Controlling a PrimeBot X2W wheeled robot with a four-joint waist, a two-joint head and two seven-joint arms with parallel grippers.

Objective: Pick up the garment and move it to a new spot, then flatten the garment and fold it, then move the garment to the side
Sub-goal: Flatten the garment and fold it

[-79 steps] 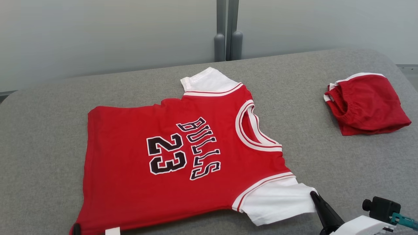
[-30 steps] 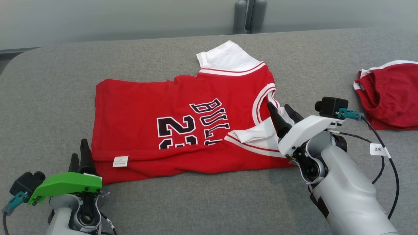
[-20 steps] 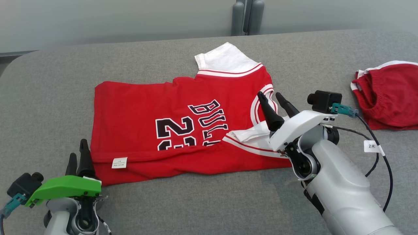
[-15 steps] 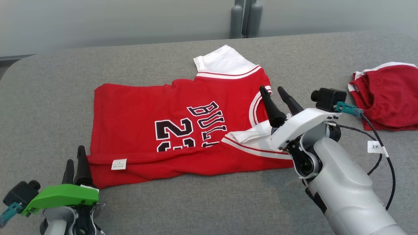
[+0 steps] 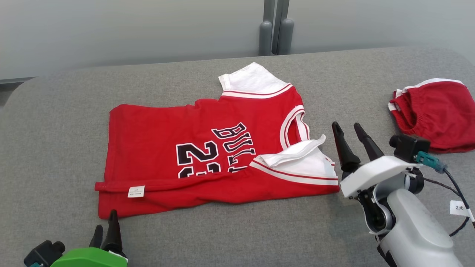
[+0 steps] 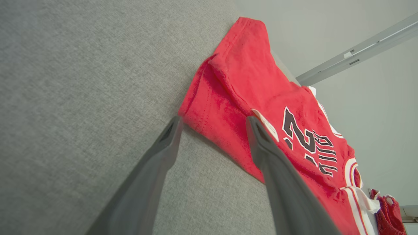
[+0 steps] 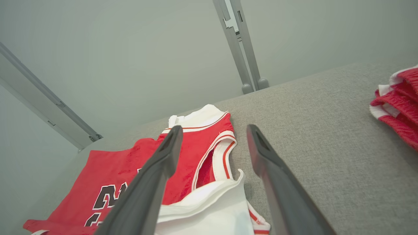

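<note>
Nearest of all, the left pincer point(image 5: 105, 224) is seen with its two dark fingers spread and nothing held between them. Just beyond its tips lies the near hem corner of the red jersey with white sleeves and black "BULLS 23" lettering point(image 5: 167, 141); whether that corner is touched cannot be told. The jersey's near long edge is turned over onto the body, so that a small white label point(image 5: 136, 191) faces up a little ahead and to the right of this pincer. From this it is judged that a first lengthwise fold is made and the cloth let go.

Further right, the right pincer point(image 5: 347, 126) is likewise spread and empty, raised above the grey fabric-covered worktop point(image 5: 55, 129). Just to its left the near white sleeve point(image 5: 297, 159) is doubled inward over the shoulder, its edge standing up slightly, which suggests it may need pressing down. The neckline is found just beyond that sleeve, ahead and to the left of the right pincer's tips.

Beyond both pincers the jersey's far half lies flat, its far white sleeve point(image 5: 252, 79) spread out and not yet folded in.

Well to the right of the right pincer, a pair of red shorts with white trim point(image 5: 434, 115) is bunched. Both garments lie loose on the worktop, not in any container.
</note>
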